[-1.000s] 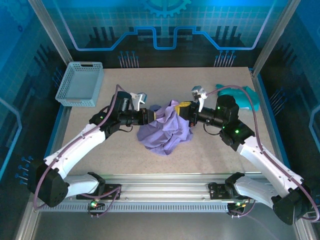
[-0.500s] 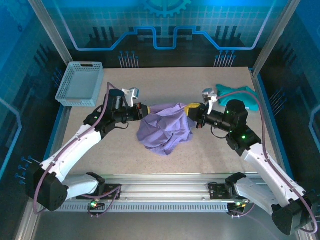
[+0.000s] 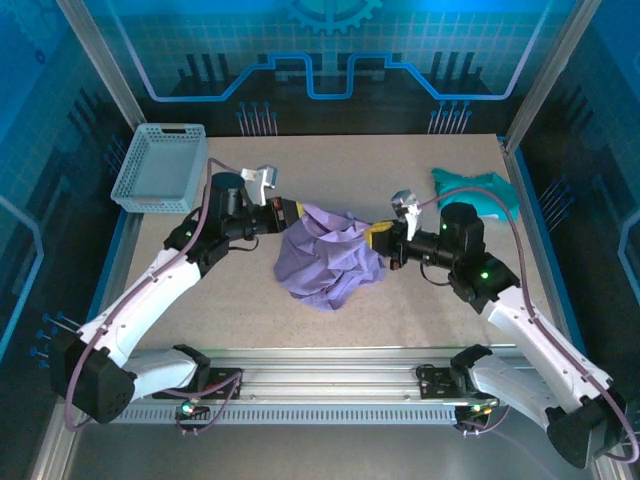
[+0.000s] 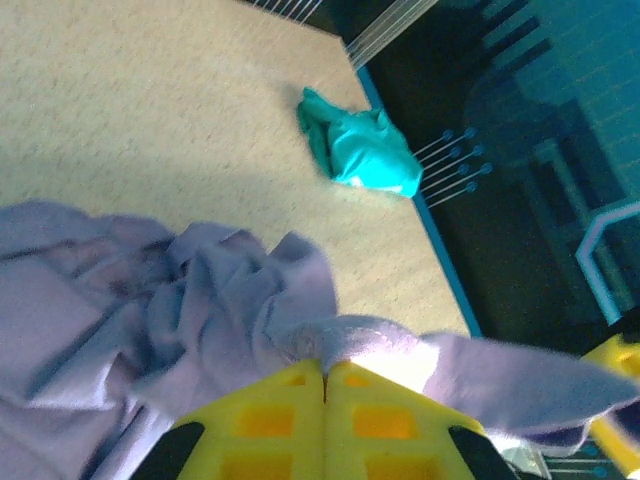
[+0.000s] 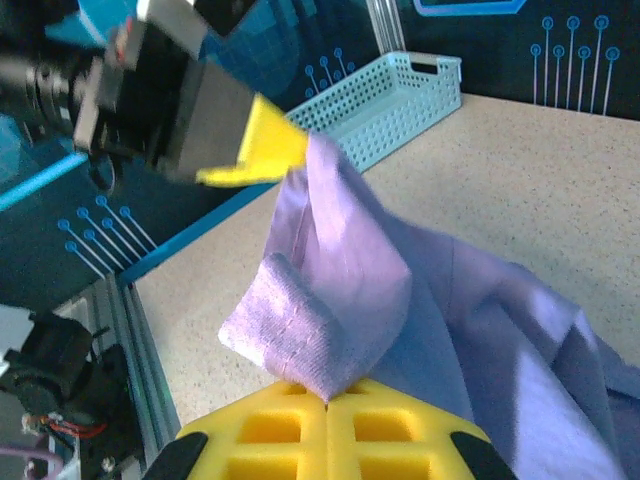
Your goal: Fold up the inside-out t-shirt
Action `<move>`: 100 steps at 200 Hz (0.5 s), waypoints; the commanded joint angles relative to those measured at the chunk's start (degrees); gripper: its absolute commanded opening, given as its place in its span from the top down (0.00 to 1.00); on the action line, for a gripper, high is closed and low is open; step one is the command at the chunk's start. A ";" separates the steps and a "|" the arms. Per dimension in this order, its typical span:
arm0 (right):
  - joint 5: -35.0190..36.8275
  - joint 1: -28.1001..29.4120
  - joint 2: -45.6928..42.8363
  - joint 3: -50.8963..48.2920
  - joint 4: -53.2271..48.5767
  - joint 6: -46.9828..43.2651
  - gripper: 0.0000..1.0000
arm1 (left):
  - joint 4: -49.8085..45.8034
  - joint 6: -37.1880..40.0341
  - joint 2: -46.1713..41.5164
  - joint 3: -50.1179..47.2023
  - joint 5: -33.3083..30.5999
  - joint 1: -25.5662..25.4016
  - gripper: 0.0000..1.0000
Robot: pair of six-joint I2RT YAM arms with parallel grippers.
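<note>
T-shirt place: the lavender t-shirt (image 3: 330, 262) lies crumpled in the middle of the table (image 3: 330, 160), between the two arms.
Left gripper (image 4: 323, 372): jaws pressed together on a fold of the shirt.
Right gripper (image 5: 328, 398): jaws pinching another thin fold.
Risk of slipping: both pinches sit near the fingertips, so a strong pull apart can draw the thin cloth out.
Risk of wrong hold: the folds look bunched, perhaps several layers, so the shirt may not spread flat.

I can read no text, label, brand or number on any of my feeds. The blue wall panel (image 3: 330, 60) carries just circuit-line artwork and a gear outline (image 3: 335, 12), no lettering.
</note>
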 commanded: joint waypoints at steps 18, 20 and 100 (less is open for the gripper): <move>14.26 0.50 -9.84 -1.36 -15.59 -0.49 1.00 | -1.42 3.53 0.46 3.27 0.15 -6.88 1.00; 15.35 0.50 -10.33 -1.61 -16.24 0.17 1.00 | -1.62 3.76 0.26 2.87 0.00 -7.30 1.00; 33.29 0.21 -25.53 -25.96 -13.82 23.92 1.00 | 6.04 7.92 -3.83 -20.77 -9.72 -13.65 1.00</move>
